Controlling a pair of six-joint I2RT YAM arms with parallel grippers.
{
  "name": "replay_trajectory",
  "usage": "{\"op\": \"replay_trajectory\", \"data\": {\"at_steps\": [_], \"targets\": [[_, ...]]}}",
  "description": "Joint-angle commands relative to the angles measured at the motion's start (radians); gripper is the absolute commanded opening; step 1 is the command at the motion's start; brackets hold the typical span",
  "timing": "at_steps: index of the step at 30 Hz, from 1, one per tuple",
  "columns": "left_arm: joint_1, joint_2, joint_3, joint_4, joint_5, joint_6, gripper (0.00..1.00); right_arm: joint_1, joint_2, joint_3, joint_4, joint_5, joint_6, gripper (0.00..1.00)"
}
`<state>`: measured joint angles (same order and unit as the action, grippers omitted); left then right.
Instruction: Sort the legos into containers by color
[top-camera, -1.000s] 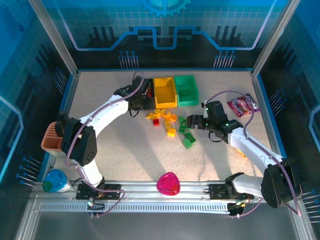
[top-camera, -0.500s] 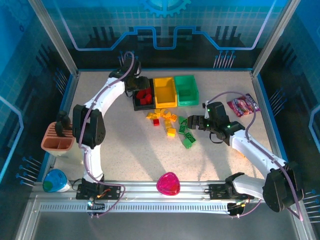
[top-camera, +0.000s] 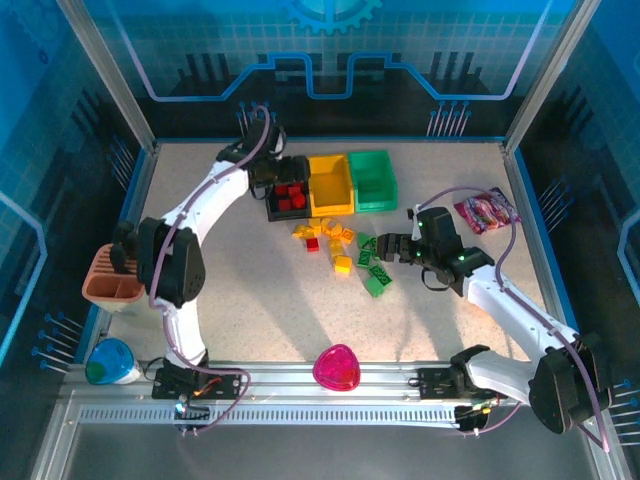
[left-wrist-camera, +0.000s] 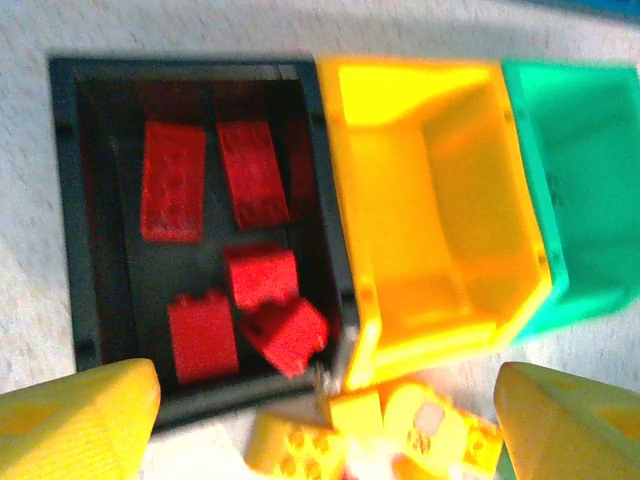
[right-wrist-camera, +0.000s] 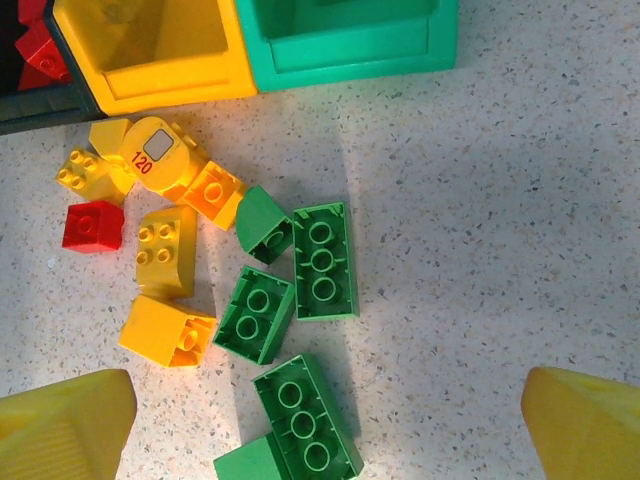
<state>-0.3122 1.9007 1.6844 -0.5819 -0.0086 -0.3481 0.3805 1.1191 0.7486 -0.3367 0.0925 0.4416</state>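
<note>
My left gripper (top-camera: 266, 168) hangs open over the black bin (left-wrist-camera: 65, 200), nothing between its fingers (left-wrist-camera: 80, 420). Several red legos (left-wrist-camera: 172, 180) lie in that bin, one of them (left-wrist-camera: 285, 335) tilted on edge. The yellow bin (left-wrist-camera: 430, 220) and green bin (left-wrist-camera: 590, 180) stand beside it, showing bare insides. Loose yellow legos (right-wrist-camera: 165, 250), one red lego (right-wrist-camera: 93, 225) and several green legos (right-wrist-camera: 325, 260) lie on the table in front of the bins. My right gripper (top-camera: 386, 248) is open above the green legos (top-camera: 376, 268), touching none.
A purple snack packet (top-camera: 487, 211) lies at the right. The pink heart dish (top-camera: 337, 367) sits at the near edge and the peach holder (top-camera: 108, 280) at the left, with a blue cup (top-camera: 110, 362) below it. Glass walls enclose the table.
The left arm swung from over the black bin toward its far left side and its jaws opened; the red bricks in the bin came into view. The right gripper shifted slightly.
</note>
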Motion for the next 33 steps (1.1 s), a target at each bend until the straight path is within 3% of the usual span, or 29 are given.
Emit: {"op": "replay_trajectory", "data": {"at_steps": [1, 10, 15, 33], "targets": [[-0.049, -0.115, -0.135, 0.052, -0.034, 0.024, 0.86, -0.013, 0.003, -0.012, 0.008, -0.016, 0.009, 1.0], [-0.195, -0.138, -0.332, 0.043, -0.101, -0.016, 0.78, -0.012, 0.033, -0.025, 0.048, -0.044, 0.026, 1.0], [-0.22, -0.068, -0.357, 0.054, -0.101, -0.076, 0.66, -0.01, 0.039, -0.036, 0.058, -0.05, 0.038, 1.0], [-0.254, 0.108, -0.282, 0.039, -0.12, -0.117, 0.58, -0.011, 0.047, -0.061, 0.073, -0.03, 0.033, 0.99]]}}
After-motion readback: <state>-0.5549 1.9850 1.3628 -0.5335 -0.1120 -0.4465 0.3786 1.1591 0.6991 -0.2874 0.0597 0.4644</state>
